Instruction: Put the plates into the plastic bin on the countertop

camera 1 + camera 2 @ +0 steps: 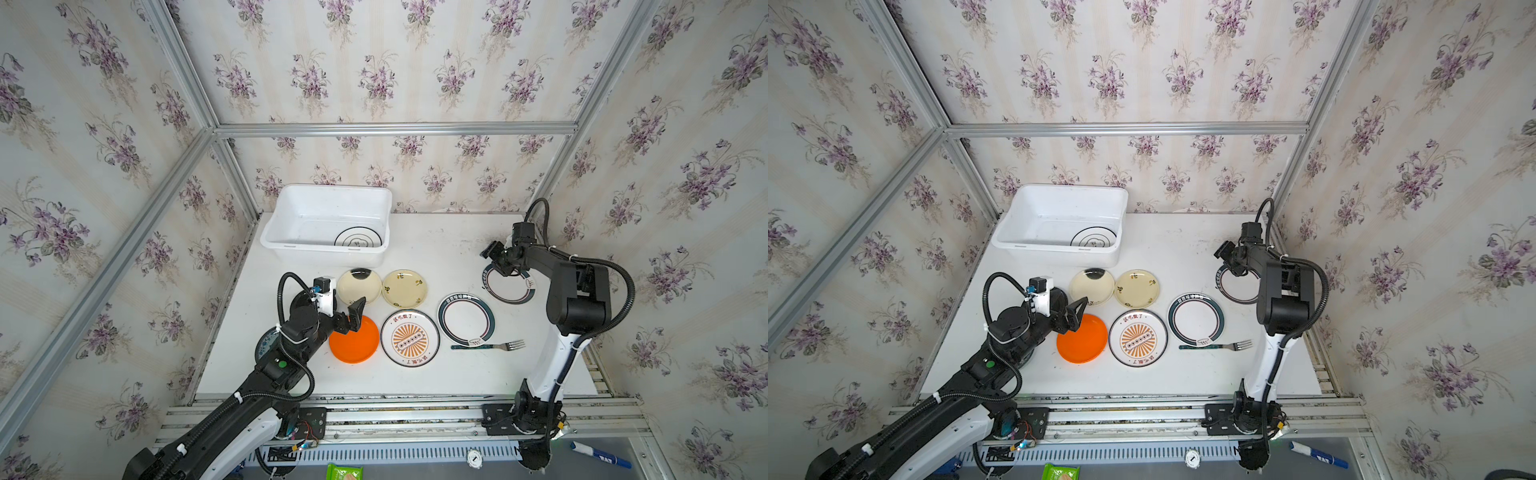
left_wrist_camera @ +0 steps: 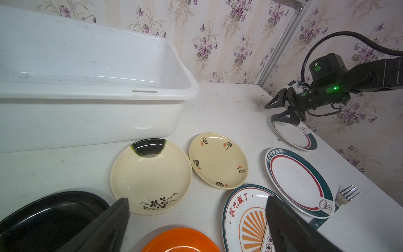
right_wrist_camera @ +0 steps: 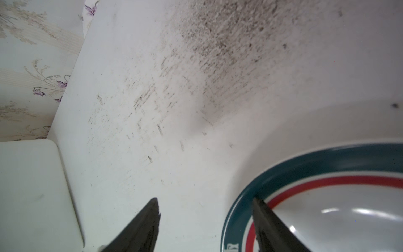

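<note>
Right tool (image 3: 205, 199) sits part-open astride the rim of the teal-ringed plate (image 3: 327, 229), one finger over bare worktop (image 3: 174, 109). I'd ease that finger under the lip, pinch firmly, then carry to the plastic bin (image 1: 324, 258) beyond it. Left tool (image 1: 352, 318) gapes wide above the orange plate (image 1: 355, 347).

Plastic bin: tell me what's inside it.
Inside the plastic bin, one white plate with dark rings lies flat on the floor by the near right corner. The bin's near wall covers that plate's near edge and a strip of floor.
</note>
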Available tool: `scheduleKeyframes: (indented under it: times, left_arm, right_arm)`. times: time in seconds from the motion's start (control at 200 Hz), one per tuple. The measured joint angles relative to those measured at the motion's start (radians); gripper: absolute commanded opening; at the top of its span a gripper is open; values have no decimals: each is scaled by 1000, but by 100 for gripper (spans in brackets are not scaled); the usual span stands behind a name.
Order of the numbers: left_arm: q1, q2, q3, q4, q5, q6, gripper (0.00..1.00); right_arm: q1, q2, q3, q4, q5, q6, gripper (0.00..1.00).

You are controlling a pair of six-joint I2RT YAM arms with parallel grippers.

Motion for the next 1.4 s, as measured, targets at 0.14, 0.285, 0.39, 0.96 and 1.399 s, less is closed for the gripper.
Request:
scheduleKeyframes:
  times: [0.14,0.285,0.39,0.96,1.399]
  left_arm:
    - [0,12,0,0,0,0,100]
    - [0,15,0,0,0,0,100]
    - [0,12,0,0,4,0,100]
    - [0,14,-12,9,27,-9,100]
    - [0,18,-22,42,58,-26,100]
  right_arm:
    - [-12,-56,-32,-31,-6,-6,71]
    - [-39,-151,-96,-42,6,-11,71]
    - [-69,-234,-170,-45,12,-11,71]
    - [-179,-615,-584,-103,52,21,73]
    - [-285,-521,-694,86,-75,107,63]
